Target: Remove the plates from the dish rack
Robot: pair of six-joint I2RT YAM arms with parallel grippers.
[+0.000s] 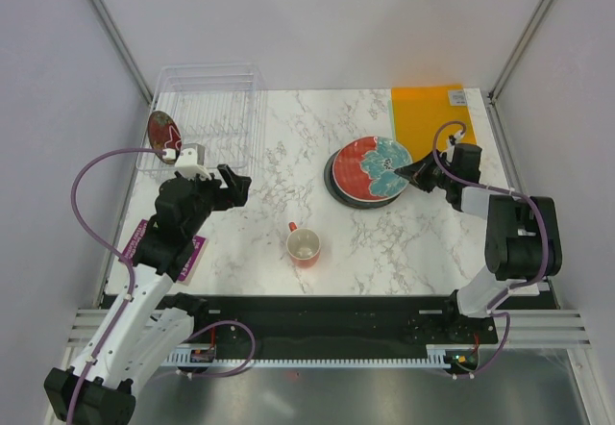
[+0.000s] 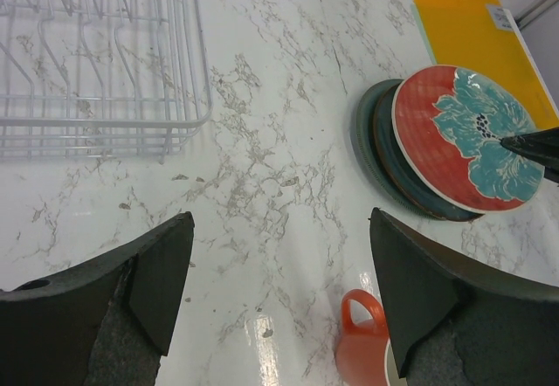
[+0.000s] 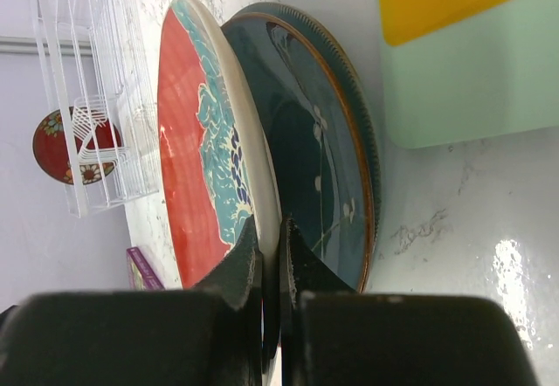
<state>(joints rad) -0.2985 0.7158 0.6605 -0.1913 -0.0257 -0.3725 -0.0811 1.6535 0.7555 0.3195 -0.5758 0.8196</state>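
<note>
1. Jaws of right gripper (image 3: 269, 237) nearly closed, pinching rim of red floral plate (image 1: 373, 168), centre-right of top frame.
2. That plate sits tilted over dark teal plate (image 3: 306, 141) and grey-green plate (image 2: 361, 133) stacked beneath.
3. Jaws of left gripper (image 2: 281, 220) wide apart, holding nothing, above marble table (image 1: 279, 156), centre-left.
4. One more red plate (image 1: 163, 132) at left edge of dish rack (image 1: 207, 108), upper left.
5. Red mug (image 1: 304, 245) lower centre.

No legible text, brand or number appears in any view. A flat purple card (image 1: 135, 242) with white print lies at the 9 o'clock edge of the white marble-pattern table (image 1: 288, 146); its characters are too small to read. A small white sticker (image 1: 455, 97) on the flat orange sheet (image 1: 423, 122), at 1 o'clock, is equally unreadable.
</note>
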